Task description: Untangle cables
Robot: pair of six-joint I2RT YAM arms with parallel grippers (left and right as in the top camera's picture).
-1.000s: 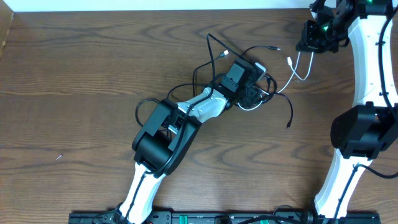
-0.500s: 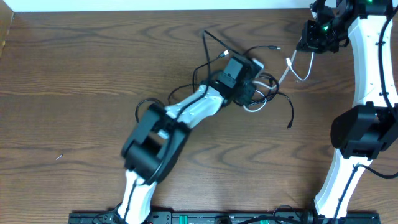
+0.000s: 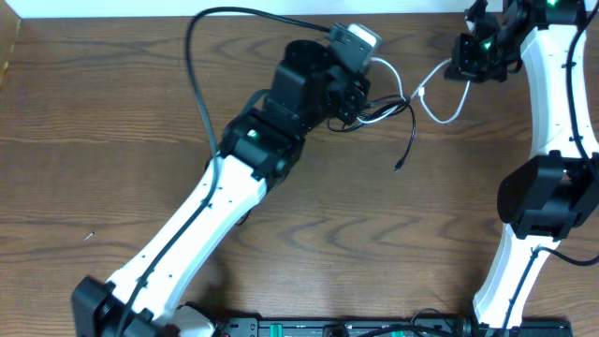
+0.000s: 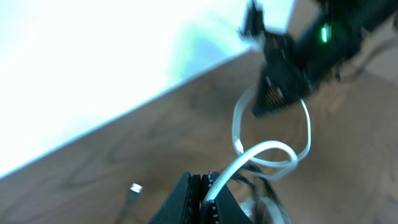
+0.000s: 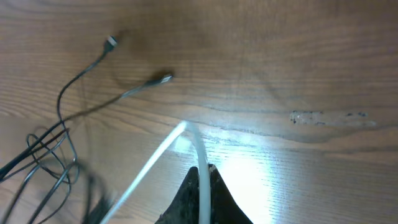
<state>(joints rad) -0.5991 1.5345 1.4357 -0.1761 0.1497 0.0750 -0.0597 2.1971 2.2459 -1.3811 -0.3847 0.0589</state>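
My left gripper (image 4: 204,186) and right gripper (image 5: 202,177) both pinch the white cable (image 4: 267,145); the black cable (image 3: 412,126) (bunched leftward) isn't freed.

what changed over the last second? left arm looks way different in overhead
The left gripper closed on the white cable in the tangle. That arm then stretched out and hauled the bundle up and toward the far edge of the table. The black cable came along, its loose end now nearer that edge. Unchanged: the right gripper at the far right corner, shut on the white cable.
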